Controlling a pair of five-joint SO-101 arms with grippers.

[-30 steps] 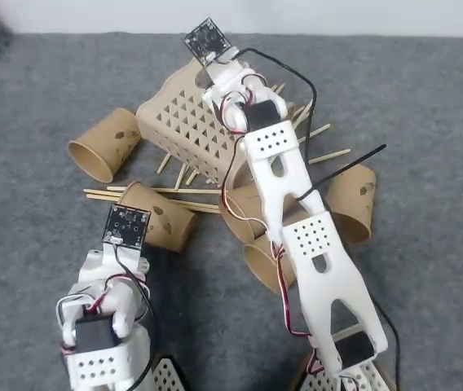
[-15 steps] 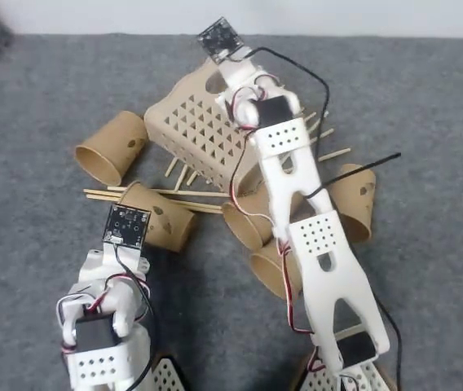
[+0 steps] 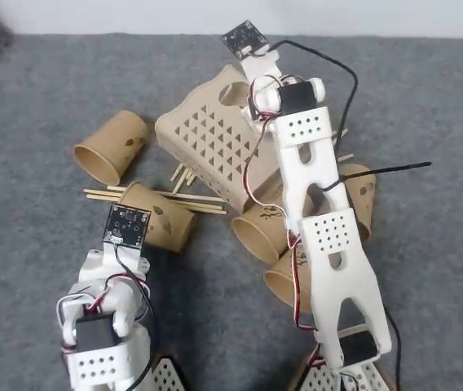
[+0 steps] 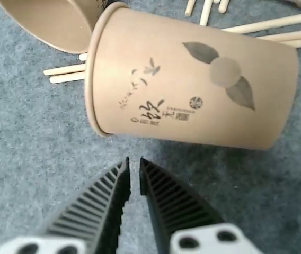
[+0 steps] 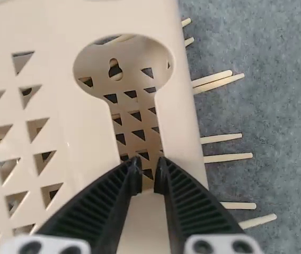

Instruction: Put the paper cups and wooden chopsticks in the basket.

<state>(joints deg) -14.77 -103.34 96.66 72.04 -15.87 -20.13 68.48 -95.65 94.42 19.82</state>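
Nearest, the left gripper [image 4: 134, 164] hangs with its jaws all but closed, holding nothing. Just ahead a paper cup [image 4: 193, 79] lies on its side, its long axis running across the jaws' line, with loose chopsticks [image 4: 65, 74] poking out beyond it. Farthest off, the right gripper [image 5: 146, 166] appears to pinch the end wall of the tilted basket [image 5: 44, 106], so the left arm is nearer that cup.

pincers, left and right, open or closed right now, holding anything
left pincer: closed, holding nothing, near a paper cup lying on its side.
right pincer: closed on the basket wall by its handle hole.
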